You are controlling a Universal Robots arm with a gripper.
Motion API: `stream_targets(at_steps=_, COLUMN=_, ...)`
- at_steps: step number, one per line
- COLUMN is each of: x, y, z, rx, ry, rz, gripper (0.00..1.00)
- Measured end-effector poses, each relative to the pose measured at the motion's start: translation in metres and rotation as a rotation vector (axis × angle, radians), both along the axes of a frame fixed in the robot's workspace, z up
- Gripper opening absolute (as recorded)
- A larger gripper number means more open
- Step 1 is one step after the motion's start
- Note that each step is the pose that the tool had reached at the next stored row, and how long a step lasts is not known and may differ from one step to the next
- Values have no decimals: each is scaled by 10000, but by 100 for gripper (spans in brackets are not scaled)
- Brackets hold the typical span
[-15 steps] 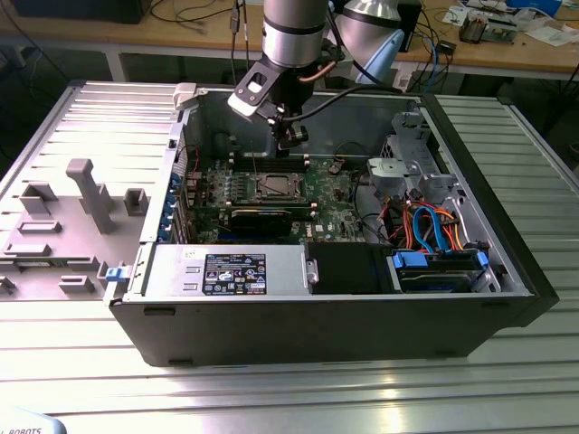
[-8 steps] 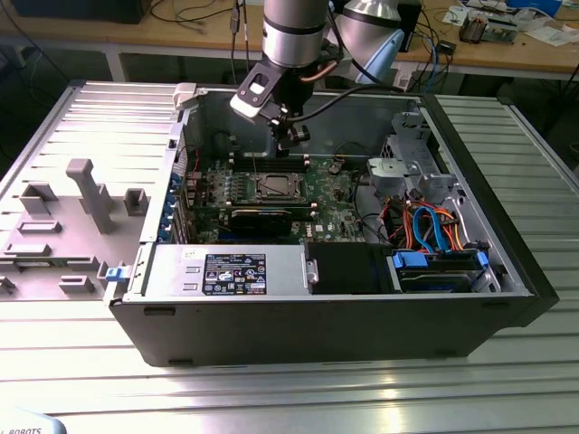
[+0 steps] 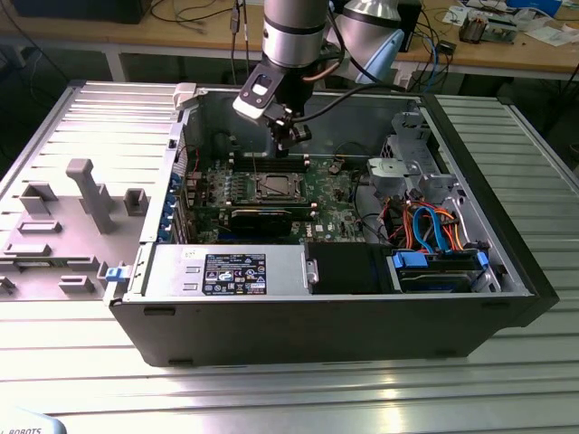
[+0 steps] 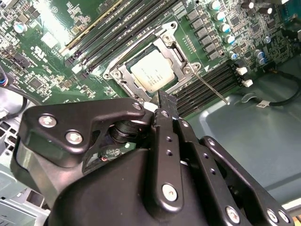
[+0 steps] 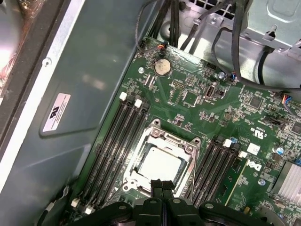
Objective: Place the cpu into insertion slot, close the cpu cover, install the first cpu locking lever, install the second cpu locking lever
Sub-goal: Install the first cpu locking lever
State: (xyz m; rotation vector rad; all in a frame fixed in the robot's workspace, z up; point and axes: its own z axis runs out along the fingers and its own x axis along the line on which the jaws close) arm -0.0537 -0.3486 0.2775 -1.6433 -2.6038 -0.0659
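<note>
Over the green board point(image 5: 197, 101) inside the open PC case point(image 3: 362, 334), the hand point(image 5: 157, 184) hangs w/ its two fingers pressed together, holding nothing. Its tips are above one edge of the cpu cover point(image 5: 164, 140). The cpu point(image 5: 158, 165) sits flat in the insertion slot point(image 4: 133, 84), cover lying down around it. A thin metal rod point(image 4: 211, 87) sticks out from the cover's corner over black memory slots point(image 4: 197, 96).

Silver-grey arm point(image 3: 294, 32), black jaws with silver screws
</note>
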Motion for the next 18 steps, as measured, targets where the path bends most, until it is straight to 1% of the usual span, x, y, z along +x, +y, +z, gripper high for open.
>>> stream_targets(at_steps=6, x=-1, y=-6, z=0, rx=1, ry=0, rz=273, gripper=11)
stream_targets(at_steps=9, x=-3, y=-8, z=1, rx=-2, ry=2, rz=680, gripper=11)
stream_targets(at_steps=10, x=-3, y=-8, z=1, rx=-2, ry=-2, rz=905, gripper=11)
stream_targets(at_steps=11, x=-18, y=-8, z=-2, rx=-5, ry=-113, rz=946, gripper=11)
stream_targets(at_steps=12, x=-32, y=-7, z=-5, rx=-14, ry=-303, rz=944, gripper=11)
stream_targets(at_steps=14, x=-40, y=-7, z=-8, rx=-27, ry=-550, rz=945, gripper=11)
stream_targets(at_steps=15, x=-49, y=-8, z=-10, rx=-34, ry=-708, rz=946, gripper=11)
stream_targets(at_steps=16, x=-49, y=-7, z=-11, rx=-34, ry=-733, rz=948, gripper=11)
stream_targets(at_steps=18, x=-49, y=-7, z=-11, rx=-34, ry=-737, rz=951, gripper=11)
